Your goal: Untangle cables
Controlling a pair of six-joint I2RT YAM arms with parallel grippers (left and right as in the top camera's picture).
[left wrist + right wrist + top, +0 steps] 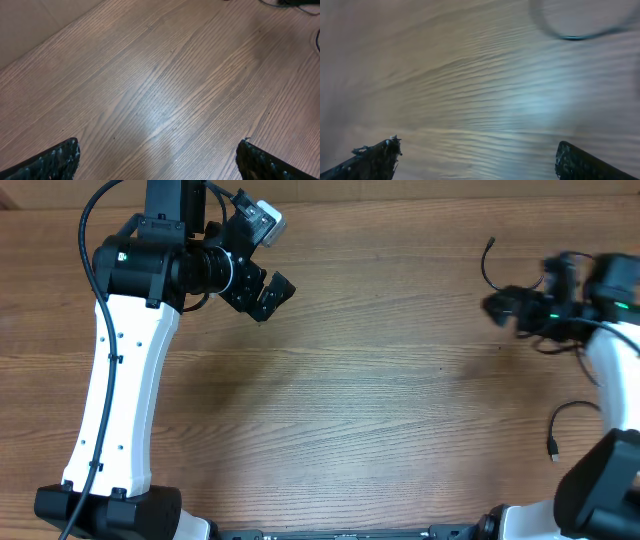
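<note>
Cables (553, 447) lie on the wood-grain table (380, 400), right side.

A wooden table (380, 410) with visible grain; a pale plain surface (30, 20) beyond its edge.

White arms (110, 390), blk joints (150, 265), green LEDs (122, 256).

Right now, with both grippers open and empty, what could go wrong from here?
1. The right wrist view is blurred. The right gripper frames bare table and the cable loop lies outside it, so a close may miss.
2. The plug-end cable lies beside the right arm and could snag.
</note>
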